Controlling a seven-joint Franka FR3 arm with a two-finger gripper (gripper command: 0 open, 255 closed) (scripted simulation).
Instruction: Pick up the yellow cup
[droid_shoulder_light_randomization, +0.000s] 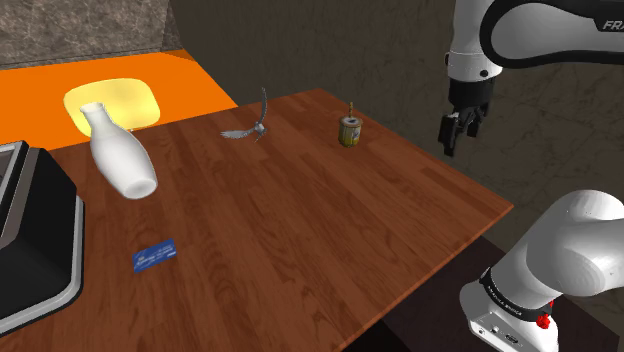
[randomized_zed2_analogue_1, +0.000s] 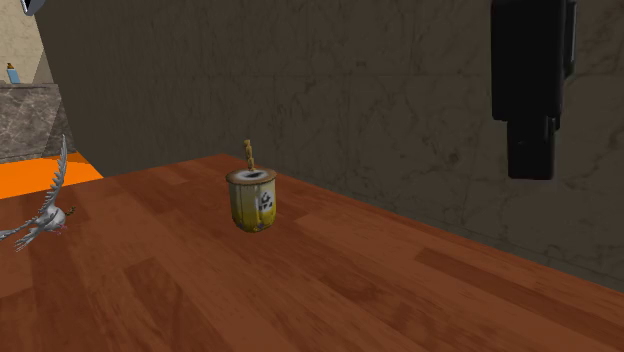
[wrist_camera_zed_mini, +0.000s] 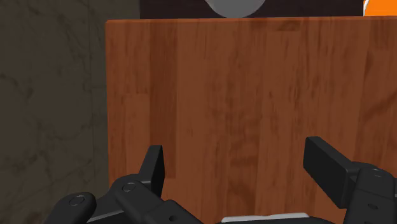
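While the gripper (droid_shoulder_light_randomization: 456, 133) hangs with jaws spread wide and empty, the yellow cup (droid_shoulder_light_randomization: 349, 131) stands upright on the wooden table (droid_shoulder_light_randomization: 300, 235), well apart, looking small, light and rigid, best pinched across its round wall, clear of its stick (randomized_zed2_analogue_1: 248, 153).

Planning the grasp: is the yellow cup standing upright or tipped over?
Upright. The yellow cup stands on its base on the table, rim facing up, with a stick poking up out of it.
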